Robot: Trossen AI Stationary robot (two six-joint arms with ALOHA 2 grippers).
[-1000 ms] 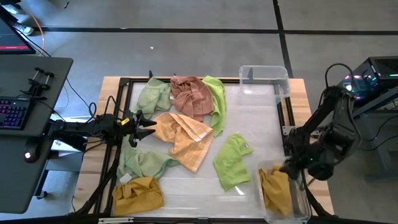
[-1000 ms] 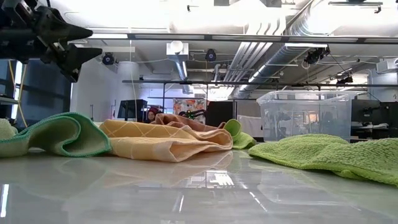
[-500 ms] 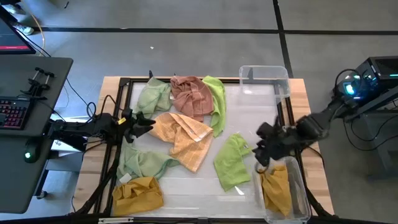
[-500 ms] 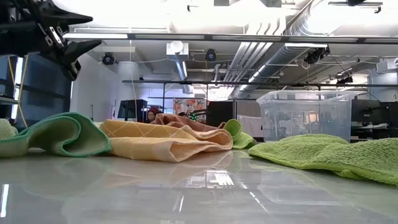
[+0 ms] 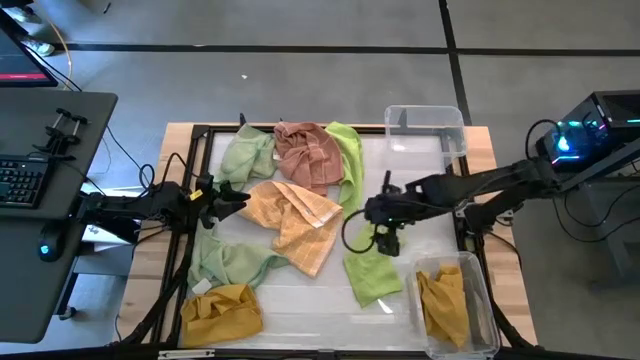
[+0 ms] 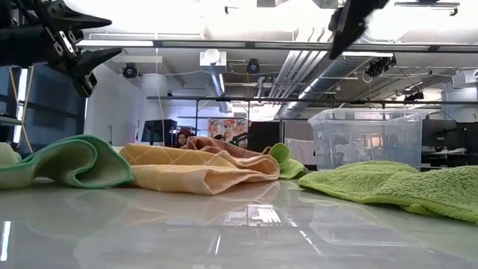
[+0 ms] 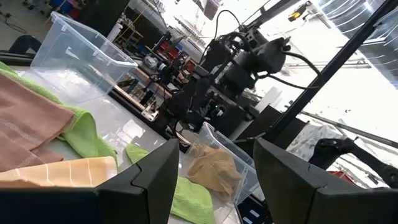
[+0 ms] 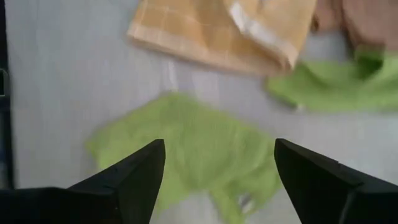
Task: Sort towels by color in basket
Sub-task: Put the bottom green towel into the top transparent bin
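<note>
Several small towels lie flat or crumpled on the white table: pale green [image 5: 245, 152], dusty pink [image 5: 308, 150], a bright green strip [image 5: 348, 168], peach-orange [image 5: 295, 220], bright green [image 5: 372, 265], another pale green [image 5: 228, 262] and mustard [image 5: 222, 312]. One more mustard towel [image 5: 445, 305] lies in the near clear bin [image 5: 478, 330]. My right gripper [image 5: 383, 238] is open and hovers above the bright green towel [image 8: 186, 149], fingers pointing down. My left gripper [image 5: 236, 198] is open and held above the table at the peach-orange towel's left edge, high in the low view [image 6: 93, 56].
An empty clear bin [image 5: 425, 128] stands at the table's far right corner. A black frame [image 5: 200, 135] runs around the table. A desk with a keyboard [image 5: 20, 180] stands to the left. Bare table shows along the near edge, between the mustard and bright green towels.
My right arm has swung out from over the near bin toward the table's middle and now reaches across to above the bright green towel. The mustard towel has stayed in the bin. The towels on the table have not moved.
</note>
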